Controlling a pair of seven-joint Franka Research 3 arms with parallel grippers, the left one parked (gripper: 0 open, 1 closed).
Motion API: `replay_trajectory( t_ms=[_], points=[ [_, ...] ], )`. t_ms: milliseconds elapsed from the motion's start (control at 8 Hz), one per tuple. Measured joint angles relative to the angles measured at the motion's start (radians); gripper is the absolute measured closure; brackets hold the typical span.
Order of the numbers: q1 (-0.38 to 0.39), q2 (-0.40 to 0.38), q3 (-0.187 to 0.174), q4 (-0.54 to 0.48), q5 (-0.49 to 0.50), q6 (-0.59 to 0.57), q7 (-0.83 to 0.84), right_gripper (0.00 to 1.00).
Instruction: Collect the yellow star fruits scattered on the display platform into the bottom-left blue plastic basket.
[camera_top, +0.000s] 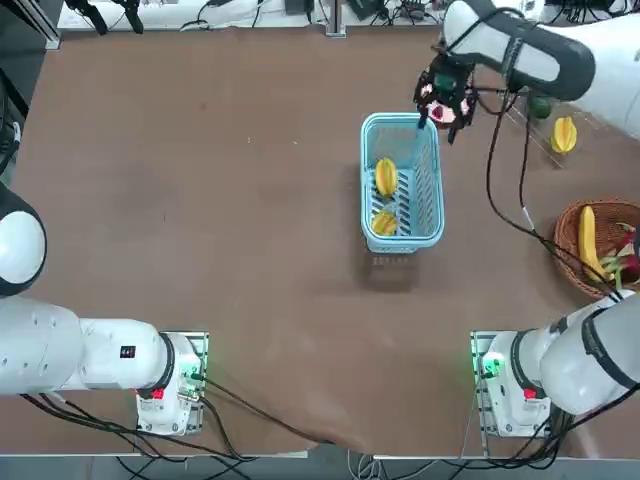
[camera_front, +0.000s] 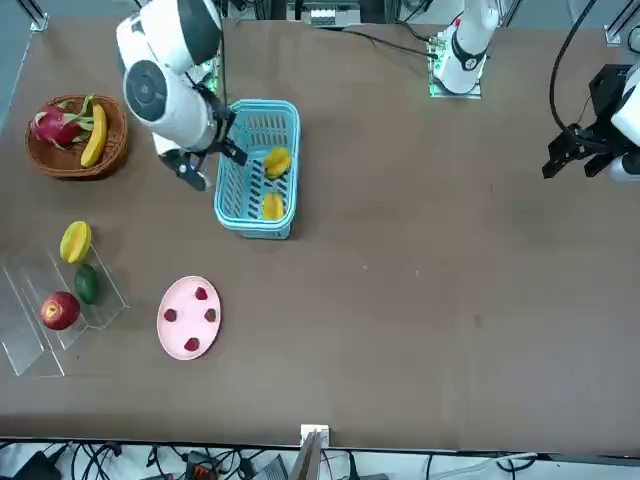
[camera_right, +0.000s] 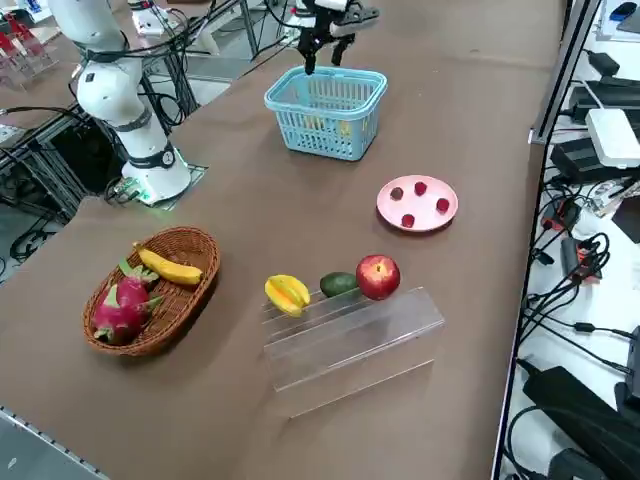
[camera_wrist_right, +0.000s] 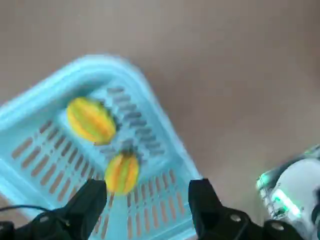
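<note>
Above the far rim of the blue basket (camera_top: 402, 180), the right tool (camera_wrist_right: 147, 197) is held with its fingers (camera_wrist_right: 90, 200) spread apart and nothing between them, as is shown plainly in the wrist view. Two star fruits (camera_top: 386, 177) are seen lying on the slotted floor of the basket, one near the middle and the other (camera_top: 384, 222) toward the end nearer the robot; they lie close together but apart from the walls. The third star fruit (camera_right: 287, 293) is found on the clear stepped stand (camera_right: 350, 340), just beside a green fruit (camera_right: 338, 284) and a red apple (camera_right: 378, 276), well apart from the basket. The basket is set on the open bench (camera_top: 200, 200), between the stand and the robot, so a short carry is judged sufficient. Two of three fruits are judged collected. A wicker basket (camera_right: 150, 290) and a pink plate (camera_right: 417, 203) are not involved.
</note>
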Motion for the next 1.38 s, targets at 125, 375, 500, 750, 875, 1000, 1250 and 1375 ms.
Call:
replay_trajectory(
  t_ms=[125,375,500,750,875,1000,1250,1375],
  points=[
    [-0.049,0.005,-0.005,0.026,-0.049,0.005,-0.039,0.0],
    [-0.222,0.034,-0.014,0.09,-0.085,0.009,-0.242,0.0],
    [-0.317,0.059,-0.018,0.123,-0.111,0.011,-0.365,0.0],
    [-0.477,0.109,-0.022,0.187,-0.138,0.016,-0.562,0.0],
    [-0.54,0.136,-0.023,0.219,-0.14,0.018,-0.645,0.0],
    [-0.601,0.167,-0.023,0.242,-0.139,0.033,-0.719,0.0],
    [-0.714,0.237,-0.022,0.24,-0.138,0.157,-0.795,0.0],
    [-0.753,0.271,-0.021,0.217,-0.137,0.23,-0.818,0.0]
  ],
)
